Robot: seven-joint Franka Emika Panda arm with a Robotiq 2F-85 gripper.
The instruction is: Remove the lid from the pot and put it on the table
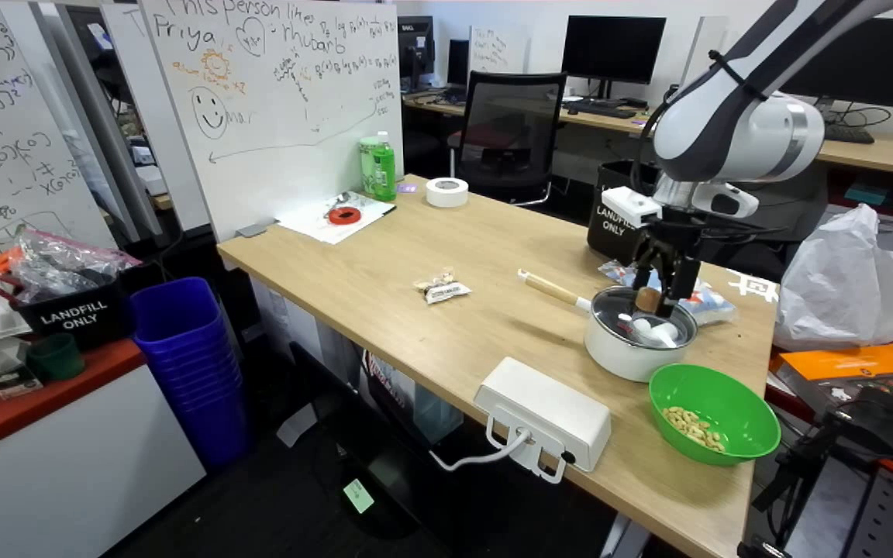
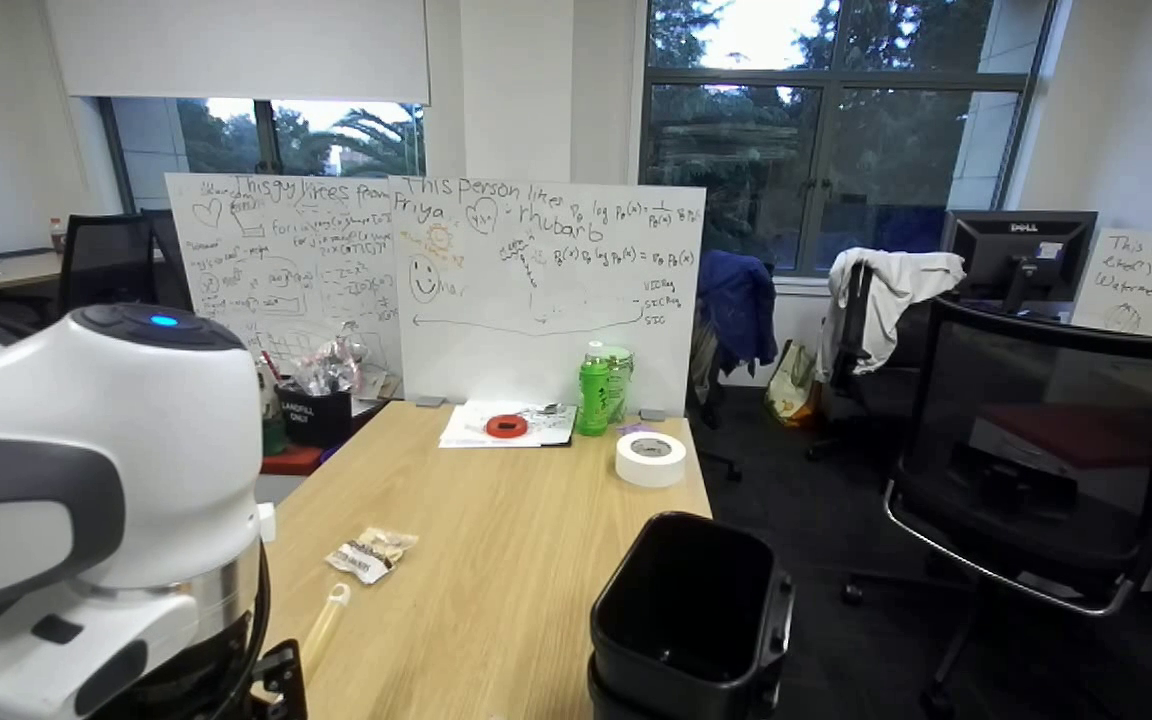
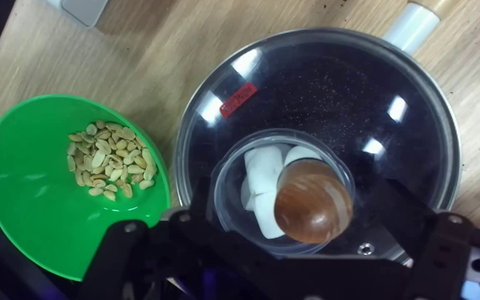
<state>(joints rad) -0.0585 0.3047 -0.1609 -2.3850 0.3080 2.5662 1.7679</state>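
The pot (image 1: 621,353) is pale and stands on the light wood table (image 1: 369,271) at its right end. The see-through lid (image 3: 327,91) with a metal rim sits on the pot. Its brown wooden knob (image 3: 313,204) stands up in the middle. My gripper (image 1: 657,298) is over the lid, pointing down. In the wrist view its two fingers stand apart on either side of the knob, with gaps visible, so it is open. White pieces in a clear round cup (image 3: 265,187) show through the lid. In an exterior view only the pot's handle (image 2: 324,625) shows; the arm hides the pot.
A green bowl (image 3: 27,166) of peanuts is close beside the pot. A white box (image 1: 547,407) lies at the table edge. A plastic bag (image 1: 706,304) and black bin (image 1: 609,209) are behind the pot. A small packet (image 1: 443,287) and tape roll (image 1: 446,192) lie farther along.
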